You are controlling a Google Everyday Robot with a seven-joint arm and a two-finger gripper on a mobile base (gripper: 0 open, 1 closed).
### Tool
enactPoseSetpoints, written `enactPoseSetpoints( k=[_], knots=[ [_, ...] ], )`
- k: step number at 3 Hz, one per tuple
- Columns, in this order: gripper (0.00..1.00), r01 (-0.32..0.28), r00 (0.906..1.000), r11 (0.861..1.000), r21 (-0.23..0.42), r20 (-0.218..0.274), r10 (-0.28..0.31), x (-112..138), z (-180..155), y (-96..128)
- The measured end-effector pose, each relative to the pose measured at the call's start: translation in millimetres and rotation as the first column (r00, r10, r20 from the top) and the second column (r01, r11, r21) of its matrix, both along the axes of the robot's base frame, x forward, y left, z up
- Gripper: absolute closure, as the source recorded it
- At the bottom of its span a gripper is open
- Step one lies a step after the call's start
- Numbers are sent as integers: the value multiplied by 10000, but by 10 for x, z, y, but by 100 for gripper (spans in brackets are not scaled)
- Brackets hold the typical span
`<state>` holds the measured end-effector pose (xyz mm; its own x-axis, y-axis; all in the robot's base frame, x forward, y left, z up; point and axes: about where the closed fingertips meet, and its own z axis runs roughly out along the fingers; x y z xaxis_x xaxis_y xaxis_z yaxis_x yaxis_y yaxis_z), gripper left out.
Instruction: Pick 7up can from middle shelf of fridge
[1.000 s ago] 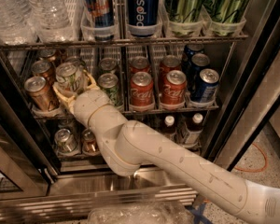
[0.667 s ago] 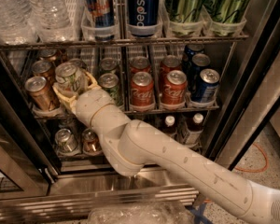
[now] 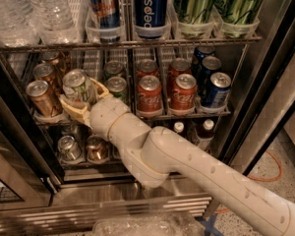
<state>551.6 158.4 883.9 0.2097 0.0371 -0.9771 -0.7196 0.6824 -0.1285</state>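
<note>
Gripping the 7up can [image 3: 77,85] at the middle shelf's [image 3: 196,115] left front, the gripper [image 3: 83,96] is clasping it between both fingers. Next, I judge, comes pulling it out of the fridge [image 3: 137,199], avoiding the green can [image 3: 118,88].

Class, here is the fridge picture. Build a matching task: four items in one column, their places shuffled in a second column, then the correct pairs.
Items
1. 7up can
2. Pepsi can
3. Coca-Cola cans
4. water bottles

Places
A. top rack, left end
B. middle shelf, centre lanes
C. held in the gripper, at the middle shelf's left side
D. top rack, centre

Pairs: 1-C, 2-D, 3-B, 4-A
</note>
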Motion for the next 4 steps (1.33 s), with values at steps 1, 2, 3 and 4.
enactPoseSetpoints(
  k=[1, 2, 3, 4],
  knots=[
    [100, -981, 9950, 9952, 51, -201, 982, -117, -20, -30],
    [100, -1910, 9809, 9816, 14, -359, 1910, -225, -13, -34],
    [100, -2802, 9592, 9599, -41, -411, 2798, -350, 19, -18],
    [100, -3557, 9335, 9344, -164, -541, 3544, -473, 21, -29]
  ],
)
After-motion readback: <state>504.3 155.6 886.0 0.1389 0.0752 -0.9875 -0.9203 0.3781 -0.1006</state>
